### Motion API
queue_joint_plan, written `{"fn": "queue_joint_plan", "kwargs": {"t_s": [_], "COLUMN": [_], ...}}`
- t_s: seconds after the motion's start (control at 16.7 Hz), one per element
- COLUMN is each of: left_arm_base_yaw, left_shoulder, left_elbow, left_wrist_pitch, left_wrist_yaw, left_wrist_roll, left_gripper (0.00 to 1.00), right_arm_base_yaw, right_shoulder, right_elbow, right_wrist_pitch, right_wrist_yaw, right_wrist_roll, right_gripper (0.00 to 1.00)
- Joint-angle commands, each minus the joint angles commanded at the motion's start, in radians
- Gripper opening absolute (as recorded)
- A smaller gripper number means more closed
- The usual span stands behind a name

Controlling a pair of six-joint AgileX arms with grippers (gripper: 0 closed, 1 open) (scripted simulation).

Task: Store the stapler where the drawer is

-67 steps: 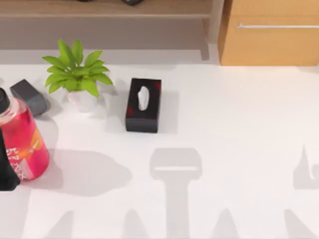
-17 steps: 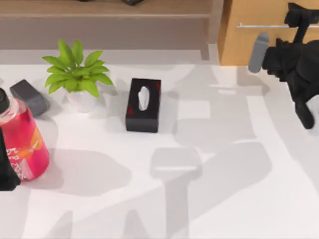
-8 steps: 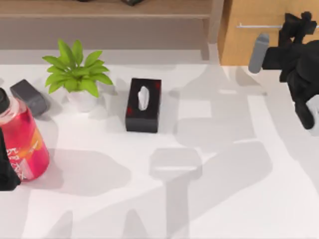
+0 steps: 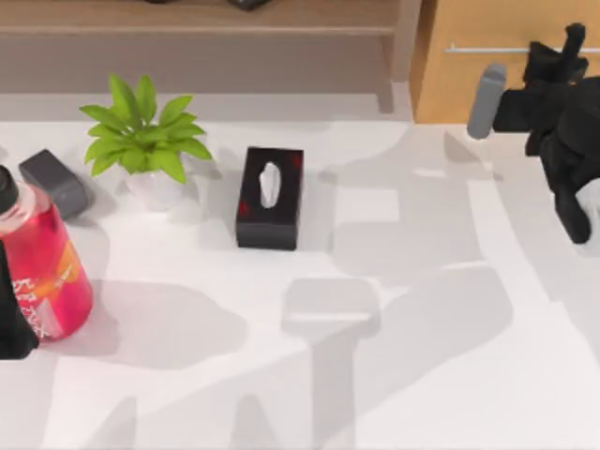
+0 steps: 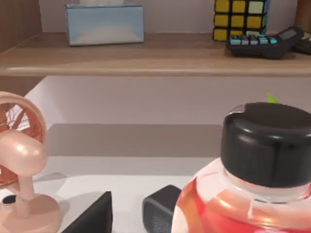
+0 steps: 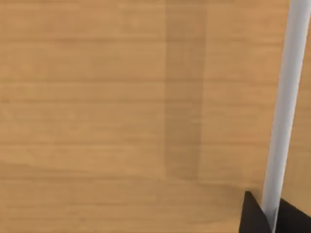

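A small dark grey block with a mesh face lies at the table's far left beside the potted plant; its end also peeks out behind the bottle (image 5: 159,216). The drawer (image 4: 506,89) is the orange-brown wooden front at the back right, closed, with a thin silver handle (image 4: 497,49). My right gripper (image 4: 565,45) is up against that handle at its right part. In the right wrist view the handle (image 6: 284,111) runs between two dark fingertips (image 6: 250,216) that sit tight on either side of it. My left gripper (image 4: 11,319) is parked at the left edge.
A pink bottle with a black cap (image 4: 42,262) stands in front of the dark grey block, by the left arm. A potted plant (image 4: 141,141) and a black tissue box (image 4: 270,197) stand mid-table. A wooden shelf (image 5: 155,56) holds a blue box, a cube and a calculator; a pink fan (image 5: 19,170) stands below.
My right arm came in from off the table to the drawer front and closed its fingers on the handle in the last half second. The dark grey block and left arm have not moved.
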Motion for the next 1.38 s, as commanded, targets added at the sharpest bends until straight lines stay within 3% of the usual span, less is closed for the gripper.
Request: {"fn": "queue_joint_plan", "kwargs": {"t_s": [0.42, 0.84, 1.38], "left_arm_base_yaw": [0.000, 0.000, 0.000], "left_shoulder": [0.000, 0.000, 0.000], "left_elbow": [0.000, 0.000, 0.000], "left_wrist_pitch": [0.000, 0.000, 0.000], "left_wrist_yaw": [0.000, 0.000, 0.000], "left_wrist_roll": [0.000, 0.000, 0.000], "left_gripper": [1.00, 1.00, 1.00], "right_arm_base_yaw": [0.007, 0.033, 0.051], "right_shoulder": [-0.012, -0.105, -0.155], "right_elbow": [-0.018, -0.265, -0.356], "right_wrist_pitch": [0.012, 0.137, 0.211], "right_wrist_yaw": [0.004, 0.029, 0.050], "right_wrist_roll": [0.004, 0.005, 0.005], "right_gripper": [0.00, 0.00, 0.00]}}
